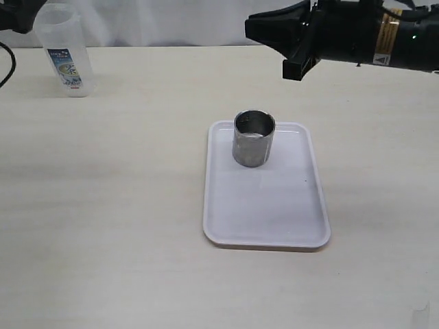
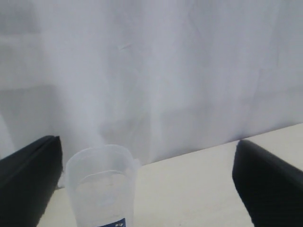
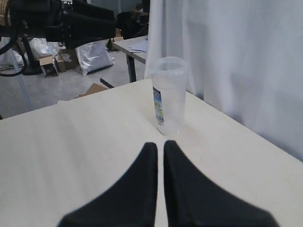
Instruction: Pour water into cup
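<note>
Short brushed-steel cup (image 1: 254, 139), upright, open mouth up, on the white tray's (image 1: 267, 205) far end.

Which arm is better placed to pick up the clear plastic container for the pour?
Left, likely. The left claw, open, frames the plastic container between its fingers; the right claw is shut, empty and well away from it.

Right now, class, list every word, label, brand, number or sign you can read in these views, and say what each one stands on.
Nothing here can be quoted as it reads.
Blue-and-white label on the transparent container: print too blurred to read in every view.
Yellow-and-black sticker on the right arm: too small to read.
Cup and tray: no markings seen.
</note>
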